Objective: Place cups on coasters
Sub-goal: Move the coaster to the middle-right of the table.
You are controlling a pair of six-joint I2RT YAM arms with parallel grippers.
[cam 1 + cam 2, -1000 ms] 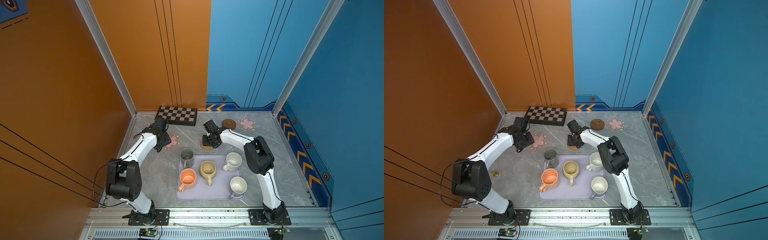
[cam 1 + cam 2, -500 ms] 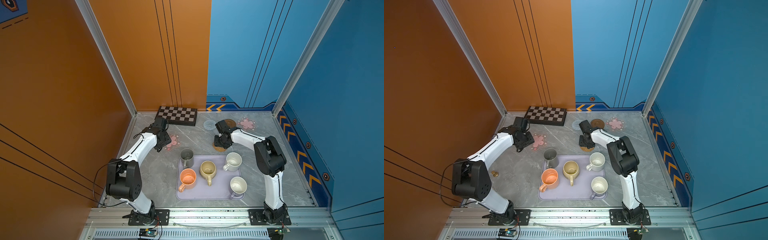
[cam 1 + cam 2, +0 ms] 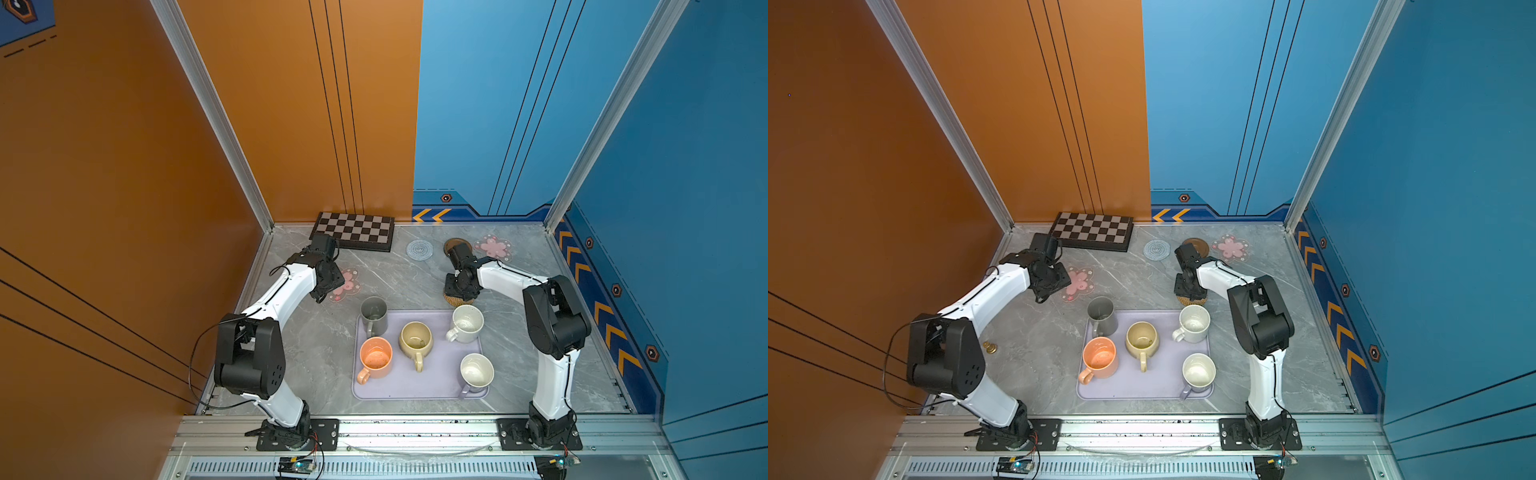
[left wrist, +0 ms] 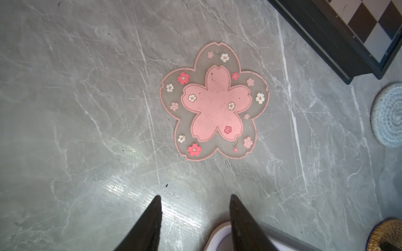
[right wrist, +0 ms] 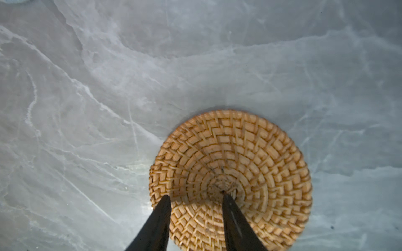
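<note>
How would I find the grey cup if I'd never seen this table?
Look near the front of the table for the big lavender tray. The grey cup stands at its far corner on the robot's left. It is the only tall, straight, dark one there; the rest are pale or orange.

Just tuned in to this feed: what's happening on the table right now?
The right gripper is down on the rattan coaster, beside the far edge of the lavender tray. Its fingers are apart on the coaster, and whether it actually grips it isn't clear. The left gripper hangs open and empty near a pink flower coaster. No cup is on a coaster yet: the grey mug, orange mug, beige mug, speckled white mug and lavender mug all stand on the tray.
</note>
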